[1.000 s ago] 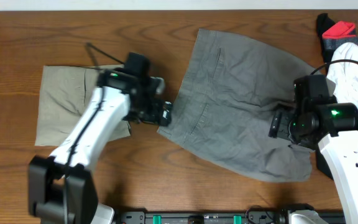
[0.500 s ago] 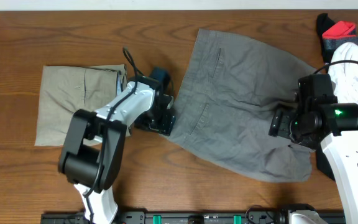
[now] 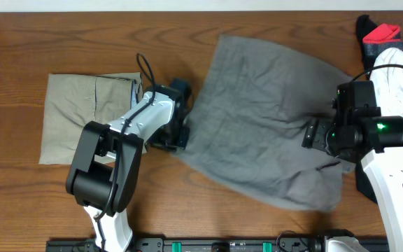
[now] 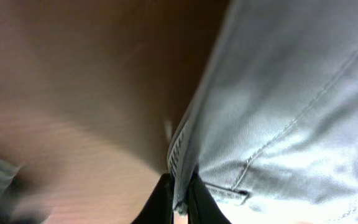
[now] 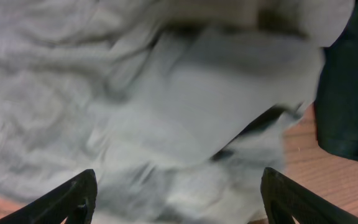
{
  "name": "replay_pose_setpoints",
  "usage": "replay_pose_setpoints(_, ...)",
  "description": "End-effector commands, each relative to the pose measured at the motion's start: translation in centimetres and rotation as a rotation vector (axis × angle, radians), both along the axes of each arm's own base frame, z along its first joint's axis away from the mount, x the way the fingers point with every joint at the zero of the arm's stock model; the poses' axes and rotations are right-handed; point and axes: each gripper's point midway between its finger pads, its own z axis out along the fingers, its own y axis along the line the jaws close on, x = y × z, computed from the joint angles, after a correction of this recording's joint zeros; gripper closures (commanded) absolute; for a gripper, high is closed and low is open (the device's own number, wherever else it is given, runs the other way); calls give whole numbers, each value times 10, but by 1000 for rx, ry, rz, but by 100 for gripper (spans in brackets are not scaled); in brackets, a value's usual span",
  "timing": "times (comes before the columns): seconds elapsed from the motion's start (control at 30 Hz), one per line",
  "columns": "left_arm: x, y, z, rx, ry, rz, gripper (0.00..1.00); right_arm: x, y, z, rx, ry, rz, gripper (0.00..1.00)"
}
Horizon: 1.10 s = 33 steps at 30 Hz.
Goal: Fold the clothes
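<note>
grey shorts (image 3: 264,119): 1, wrinkled cotton, spread out | khaki shorts (image 3: 75,119): 1, folded rectangle | left hand (image 4: 179,196): clenched on grey shorts' stitched edge | right hand (image 5: 178,190): released, fingers wide

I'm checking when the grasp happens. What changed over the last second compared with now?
The left gripper, open a second ago, closed on the left edge of the grey shorts, which now look blurred, as if stirred. The right gripper stayed open over their right side; the folded khaki shorts did not move.
</note>
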Motion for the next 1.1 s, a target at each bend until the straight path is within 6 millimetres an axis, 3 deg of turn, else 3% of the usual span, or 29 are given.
replay_pose_setpoints(0.0,-2,54,2,256,-10,160,94,7,-9,5,-10,-22,-21,18)
replay_pose_setpoints(0.17,-14,84,8,309,57,274,94,17,-22,-6,-10,-6,-71,23)
replay_pose_setpoints(0.27,-16,94,11,309,73,308,94,25,-25,-21,-6,26,-82,33)
replay_pose_setpoints(0.47,-13,93,17,297,49,298,94,56,-25,-63,8,71,-90,56)
replay_pose_setpoints(0.6,-9,91,28,281,8,301,92,71,-26,-96,13,112,-114,64)
replay_pose_setpoints(0.73,-1,90,47,252,-68,312,85,86,-29,-129,16,132,-134,69)
replay_pose_setpoints(0.83,4,88,70,221,-147,320,83,98,-32,-154,19,127,-154,79)
replay_pose_setpoints(0.93,5,88,90,191,-215,326,73,115,-33,-173,23,89,-166,91)
replay_pose_setpoints(1.0,5,88,105,171,-266,332,70,132,-30,-184,55,43,-194,99)
replay_pose_setpoints(1.07,5,88,117,154,-309,338,66,152,-21,-189,114,-24,-181,99)
